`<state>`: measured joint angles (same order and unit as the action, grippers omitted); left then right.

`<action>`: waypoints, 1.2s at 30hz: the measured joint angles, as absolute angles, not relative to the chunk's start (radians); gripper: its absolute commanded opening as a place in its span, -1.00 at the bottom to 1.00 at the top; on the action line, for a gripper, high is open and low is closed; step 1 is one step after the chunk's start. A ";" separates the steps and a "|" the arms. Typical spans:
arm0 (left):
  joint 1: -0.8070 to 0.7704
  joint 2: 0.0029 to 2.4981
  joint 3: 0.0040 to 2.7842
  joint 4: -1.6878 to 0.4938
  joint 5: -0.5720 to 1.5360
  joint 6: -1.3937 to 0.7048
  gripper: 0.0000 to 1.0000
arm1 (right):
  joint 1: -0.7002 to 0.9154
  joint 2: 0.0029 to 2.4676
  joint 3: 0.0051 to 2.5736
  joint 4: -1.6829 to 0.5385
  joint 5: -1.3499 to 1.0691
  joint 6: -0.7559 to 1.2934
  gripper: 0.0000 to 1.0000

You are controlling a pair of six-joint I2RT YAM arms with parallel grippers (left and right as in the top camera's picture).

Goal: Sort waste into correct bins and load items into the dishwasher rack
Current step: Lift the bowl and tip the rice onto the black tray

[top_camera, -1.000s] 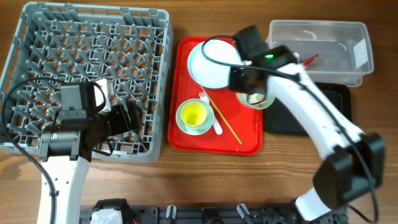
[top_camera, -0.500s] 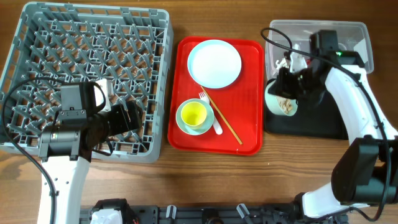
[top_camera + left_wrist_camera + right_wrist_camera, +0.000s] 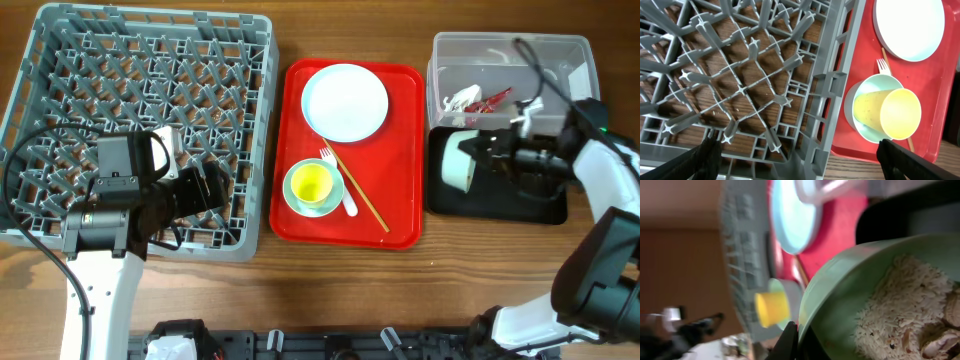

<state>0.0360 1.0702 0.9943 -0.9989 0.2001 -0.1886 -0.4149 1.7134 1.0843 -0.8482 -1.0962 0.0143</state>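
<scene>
My right gripper (image 3: 482, 158) is shut on the rim of a pale green bowl (image 3: 457, 160), tipped on its side over the black tray (image 3: 500, 205). Rice crumbs (image 3: 900, 305) cling inside that bowl (image 3: 840, 310), with the right gripper (image 3: 796, 339) pinching its edge. The clear tub (image 3: 560, 60) holds a red wrapper (image 3: 497, 97) and a white scrap (image 3: 462, 100). My left gripper (image 3: 215, 188) hangs open over the grey rack (image 3: 60, 60) at its near right corner. On the red tray sit a white plate (image 3: 345, 102), a second bowl (image 3: 291, 192) holding a yellow cup (image 3: 311, 183), a fork (image 3: 338, 180) and chopsticks (image 3: 362, 197).
The red serving tray (image 3: 400, 215) lies between the rack and the bins. In the left wrist view the rack's lattice wall (image 3: 830, 100) runs right beside the tray edge. Bare wooden table (image 3: 330, 290) stretches along the front.
My right arm carried the bowl from the red tray rightward to the black tray and turned it onto its side. The left arm has stayed still.
</scene>
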 measured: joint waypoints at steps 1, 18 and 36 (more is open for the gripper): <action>0.036 1.070 0.994 -0.999 0.200 -0.189 1.00 | -0.435 1.713 1.084 -0.839 -1.130 0.026 -0.91; 0.036 1.070 0.994 -0.999 0.200 -0.189 1.00 | -0.580 1.714 1.081 -0.638 -1.402 0.376 -0.92; 0.036 1.070 0.994 -0.998 0.200 -0.189 1.00 | -0.580 1.713 1.076 -0.432 -1.511 0.683 -0.91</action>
<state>0.0357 1.0702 0.9943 -0.9981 0.2001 -0.1886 -0.5797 1.7134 1.0756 -0.4320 -1.5108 0.6830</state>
